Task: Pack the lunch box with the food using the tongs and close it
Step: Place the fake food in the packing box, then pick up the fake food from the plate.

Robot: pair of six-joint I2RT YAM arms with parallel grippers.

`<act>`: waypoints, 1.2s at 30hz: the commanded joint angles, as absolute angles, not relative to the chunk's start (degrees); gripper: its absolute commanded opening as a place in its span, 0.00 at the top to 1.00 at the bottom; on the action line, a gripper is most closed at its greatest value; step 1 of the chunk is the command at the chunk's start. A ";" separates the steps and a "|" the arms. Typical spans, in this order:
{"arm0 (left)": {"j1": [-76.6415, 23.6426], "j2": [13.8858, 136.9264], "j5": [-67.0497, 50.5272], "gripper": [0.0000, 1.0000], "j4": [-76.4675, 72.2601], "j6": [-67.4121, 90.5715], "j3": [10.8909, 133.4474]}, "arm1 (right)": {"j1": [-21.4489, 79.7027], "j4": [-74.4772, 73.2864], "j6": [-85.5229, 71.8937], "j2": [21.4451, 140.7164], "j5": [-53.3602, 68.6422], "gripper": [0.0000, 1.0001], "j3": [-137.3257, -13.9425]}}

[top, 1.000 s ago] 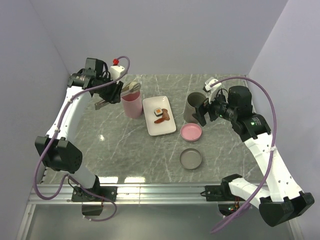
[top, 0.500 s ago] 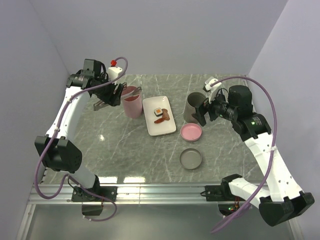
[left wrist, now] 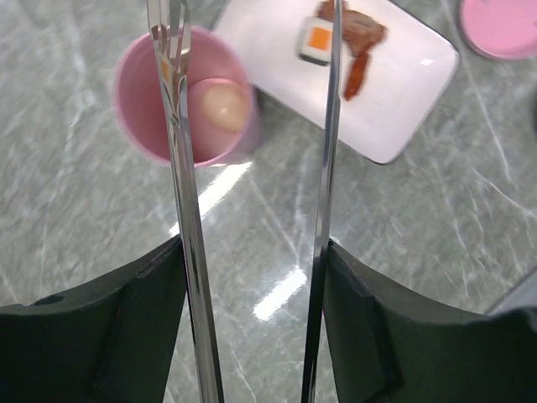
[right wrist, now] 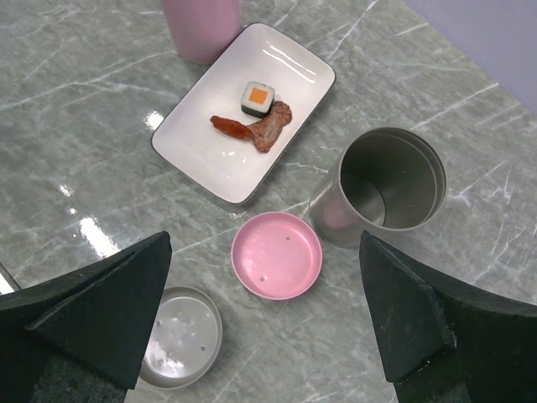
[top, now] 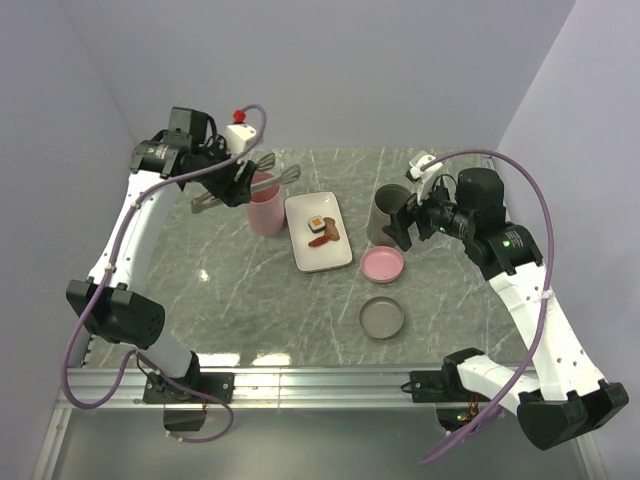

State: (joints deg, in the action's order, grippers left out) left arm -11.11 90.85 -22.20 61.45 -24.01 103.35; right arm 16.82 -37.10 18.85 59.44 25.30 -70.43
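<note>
The pink cup (left wrist: 134, 109) stands on the left of the table (top: 250, 290), upright and uncovered, with the pale cream ball (left wrist: 222, 102) lying on its bottom. Just right of it is the white plate (right wrist: 210, 143), which holds the rice roll (right wrist: 258, 97) with its orange centre up. Touching the roll on the near side are the reddish-brown meat strips (right wrist: 268, 130).

Further right stands a grey metal cup (right wrist: 336, 210), upright with nothing inside. Just near of it a pink lid (right wrist: 277, 254) lies flat on the table, and a grey lid (right wrist: 180, 336) lies nearer again, apart from it.

The left gripper (left wrist: 252, 252) clamps the tongs (left wrist: 180, 168) between its fingers. The tongs' two arms are spread. One arm crosses above the pink cup and the other above the plate beside the roll, with no food between them.

The right gripper (right wrist: 265, 237) hangs above the pink lid and the grey cup, jaws wide apart and holding nothing.
</note>
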 commanded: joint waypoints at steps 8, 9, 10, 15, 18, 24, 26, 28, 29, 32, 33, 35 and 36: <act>-21.71 94.03 -21.45 0.36 60.12 -27.77 101.95 | 16.26 -37.18 17.75 59.68 26.37 0.00 -73.13; -21.97 95.00 -21.36 0.36 59.94 -27.86 102.30 | 16.35 -37.53 18.19 59.68 26.28 0.00 -73.21; -22.06 96.14 -21.44 0.36 60.12 -27.95 103.09 | 16.26 -37.79 18.37 59.68 26.11 0.00 -73.30; -23.03 101.86 -20.48 0.36 59.50 -28.47 103.98 | 16.35 -38.32 18.98 59.06 25.49 0.00 -73.21; -23.12 104.32 -19.26 0.36 59.76 -29.62 104.41 | 16.26 -38.50 19.07 58.97 25.40 0.00 -72.95; -23.12 107.75 -16.70 0.37 58.98 -31.90 104.15 | 16.17 -38.32 19.25 59.41 25.75 0.00 -72.60; -23.20 108.46 -16.35 0.37 58.97 -32.34 103.89 | 16.17 -38.32 19.34 59.59 25.84 0.00 -72.42; -23.29 108.98 -16.00 0.37 58.36 -32.52 103.28 | 16.26 -38.32 19.51 59.50 25.67 0.00 -72.33; -23.29 108.98 -15.91 0.37 58.19 -32.52 103.01 | 16.17 -38.32 19.60 59.59 25.66 0.00 -72.33; -23.55 109.42 -15.73 0.37 57.48 -32.43 102.39 | 16.26 -38.58 19.69 59.68 25.66 0.00 -72.25; -23.64 109.60 -15.65 0.37 57.22 -32.43 102.13 | 16.26 -38.41 19.69 59.59 25.58 0.00 -72.25; -23.91 109.86 -15.38 0.37 56.43 -32.43 101.78 | 16.17 -38.32 19.69 59.68 25.66 0.00 -72.16; -24.17 109.95 -15.12 0.37 56.25 -32.43 101.69 | 16.17 -38.41 19.69 59.68 25.66 0.00 -72.25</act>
